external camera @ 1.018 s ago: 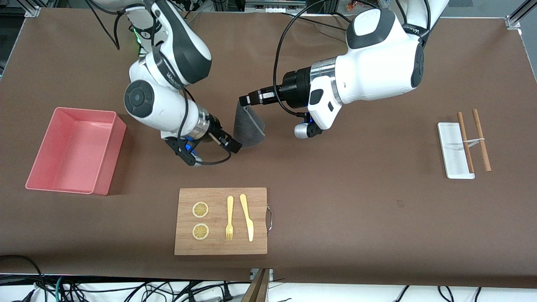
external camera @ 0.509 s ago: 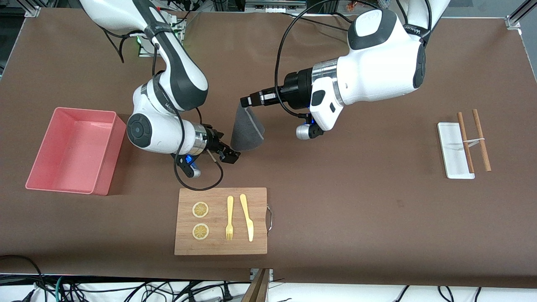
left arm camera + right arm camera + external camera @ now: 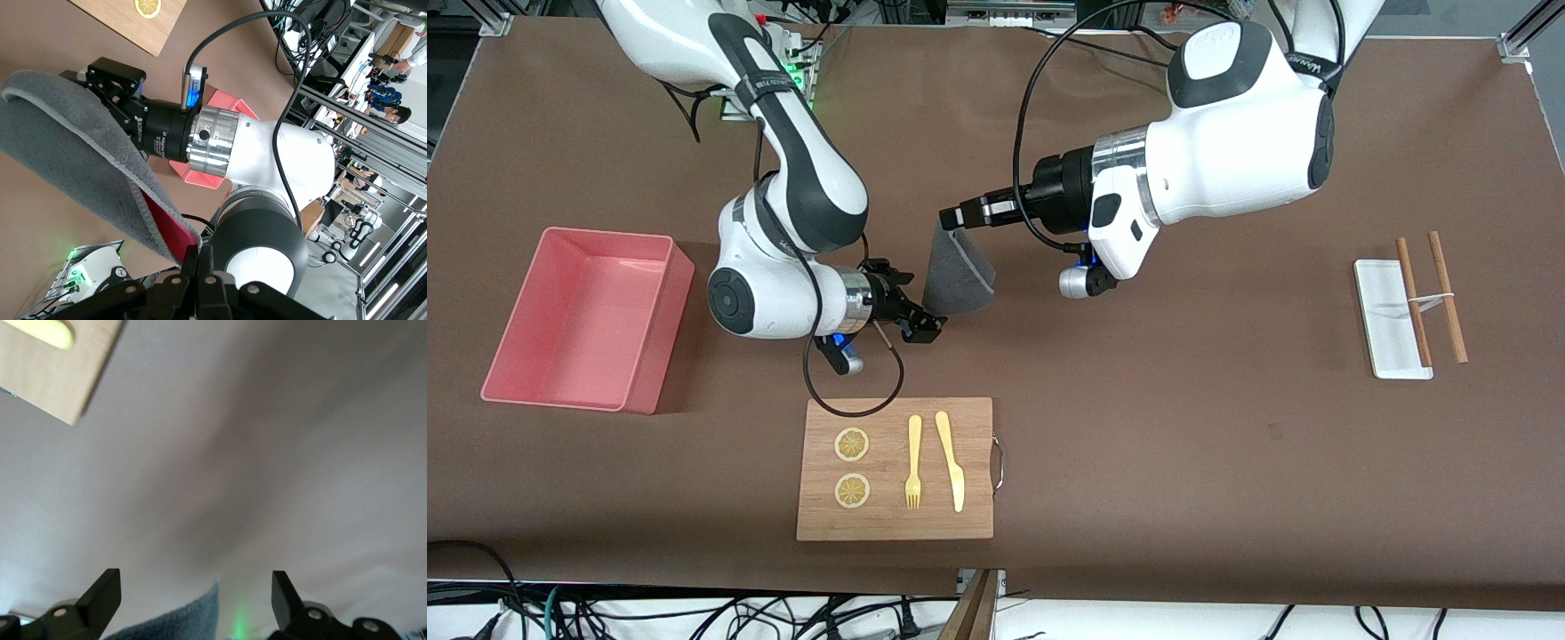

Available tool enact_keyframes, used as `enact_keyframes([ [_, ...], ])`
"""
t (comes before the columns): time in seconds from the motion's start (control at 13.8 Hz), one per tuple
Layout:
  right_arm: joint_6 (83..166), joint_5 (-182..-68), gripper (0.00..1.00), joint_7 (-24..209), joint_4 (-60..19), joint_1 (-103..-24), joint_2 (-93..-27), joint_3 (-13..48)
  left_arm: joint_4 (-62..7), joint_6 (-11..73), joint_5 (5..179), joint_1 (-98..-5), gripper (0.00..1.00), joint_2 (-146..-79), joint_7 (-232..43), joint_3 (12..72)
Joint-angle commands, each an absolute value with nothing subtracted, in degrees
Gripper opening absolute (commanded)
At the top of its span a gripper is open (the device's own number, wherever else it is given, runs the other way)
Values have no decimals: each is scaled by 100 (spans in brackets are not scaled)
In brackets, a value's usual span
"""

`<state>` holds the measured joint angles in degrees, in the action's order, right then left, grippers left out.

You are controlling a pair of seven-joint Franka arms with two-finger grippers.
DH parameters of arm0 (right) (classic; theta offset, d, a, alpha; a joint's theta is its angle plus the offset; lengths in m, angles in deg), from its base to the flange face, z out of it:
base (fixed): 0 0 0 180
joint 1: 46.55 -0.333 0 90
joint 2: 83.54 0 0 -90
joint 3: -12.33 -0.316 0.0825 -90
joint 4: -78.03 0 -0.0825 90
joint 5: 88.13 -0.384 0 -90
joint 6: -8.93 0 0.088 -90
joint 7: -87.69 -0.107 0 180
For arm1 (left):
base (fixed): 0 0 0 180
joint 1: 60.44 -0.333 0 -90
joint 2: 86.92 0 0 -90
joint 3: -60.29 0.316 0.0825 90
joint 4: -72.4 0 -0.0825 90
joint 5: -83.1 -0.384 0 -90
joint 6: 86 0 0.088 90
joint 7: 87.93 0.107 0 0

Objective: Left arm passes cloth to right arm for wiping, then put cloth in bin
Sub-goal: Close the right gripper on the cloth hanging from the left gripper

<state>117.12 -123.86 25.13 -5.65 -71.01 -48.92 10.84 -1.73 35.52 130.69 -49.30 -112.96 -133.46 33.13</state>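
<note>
Brown table — dark grey soft cloth (image 3: pixel 959 277) hangs over mid-table, top corner pinched in left gripper (image 3: pixel 951 216). Right gripper (image 3: pixel 921 322) just beside cloth's lower edge, jaws wide, holding nothing. Salmon-pink plastic bin (image 3: pixel 660 327) at right arm's end.

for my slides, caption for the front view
Left claw shut on the hanging cloth, right claw open at its lower edge.
</note>
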Motion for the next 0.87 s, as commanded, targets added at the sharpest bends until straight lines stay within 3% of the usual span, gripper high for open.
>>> enact_keyframes([
  [0.0,11475,-12775,100,2441,-565,-7010,-4874,1048,-214,3494,13196,-4972,0,-11205,-13355,3305],
  [0.29,11457,-12996,98,2318,-565,-6992,-4733,1048,-231,3432,13187,-5024,0,-11205,-13355,3305],
  [0.44,11405,-13014,82,2327,-565,-6992,-4663,1048,-231,3424,13187,-5024,0,-11197,-13363,3305],
  [0.58,11178,-13023,54,2327,-556,-6984,-4654,1040,-231,3415,13187,-5024,0,-11197,-13364,3305],
  [0.65,11046,-13075,48,2318,-547,-6975,-4662,1040,-231,3415,13187,-5024,0,-11197,-13364,3305],
  [0.8,10878,-13295,52,2274,-529,-6879,-4662,1048,-240,3415,13187,-5024,0,-11197,-13364,3305],
])
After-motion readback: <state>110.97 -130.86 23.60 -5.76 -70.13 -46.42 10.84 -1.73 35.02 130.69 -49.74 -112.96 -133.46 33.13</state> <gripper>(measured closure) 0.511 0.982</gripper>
